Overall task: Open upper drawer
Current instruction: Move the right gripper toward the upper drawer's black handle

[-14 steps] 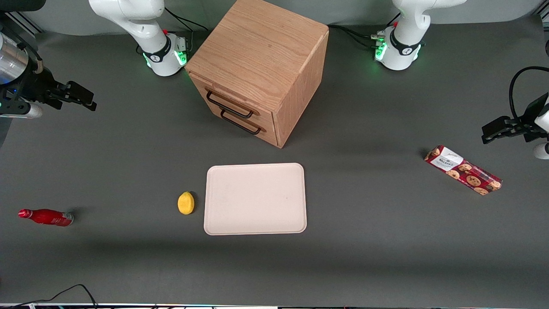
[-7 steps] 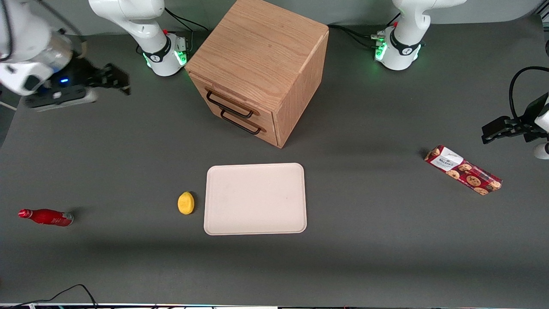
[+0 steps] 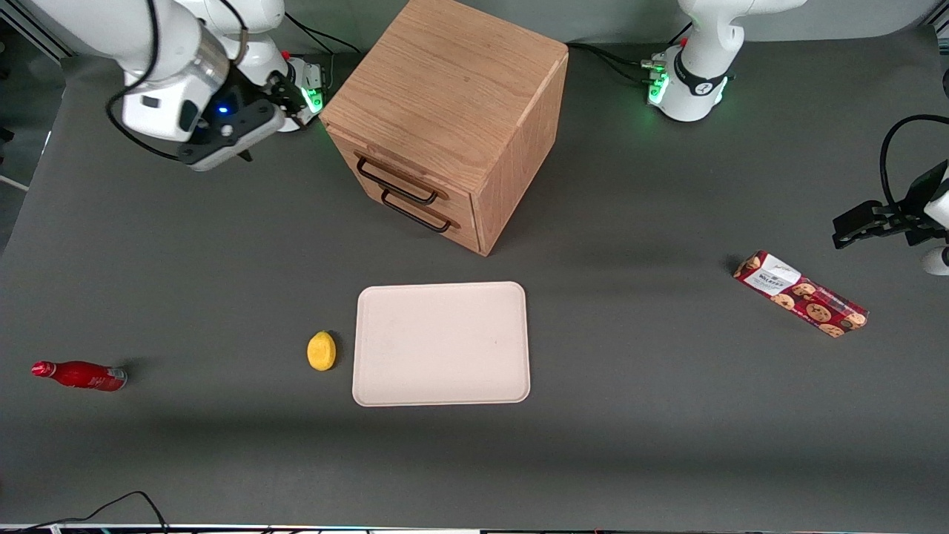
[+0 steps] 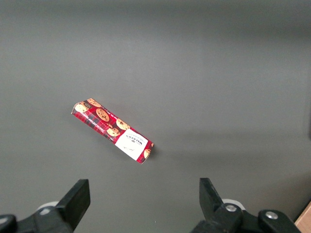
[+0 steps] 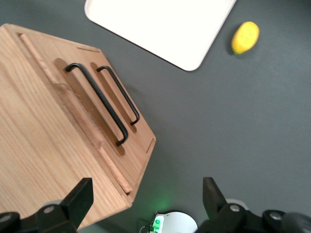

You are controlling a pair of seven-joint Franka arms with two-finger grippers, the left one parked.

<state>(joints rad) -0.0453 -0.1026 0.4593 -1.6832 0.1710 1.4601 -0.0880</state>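
Two drawers sit in the front of the oak cabinet [image 3: 445, 104], a big rigid block standing near the middle of the table and likely heavy enough to stay put under a gentle pull, though a sharp tug might shift it. Its upper drawer [image 5: 77, 104] is closed, the front flush with the cabinet face, directly above the bottom drawer [image 5: 127, 114]. It is stiff wood and should slide straight out. The gripper [image 5: 146, 206] hovers beside the cabinet toward the working arm's end of the table, above the drawer fronts, well apart from them, with its jaws spread wide and holding nothing. The place to grasp is the upper drawer's thin black wire handle [image 5: 96, 102]: hard, narrow and probably smooth, so the fingers should close around its middle bar, not the lower handle [image 5: 119, 94] just beside it.
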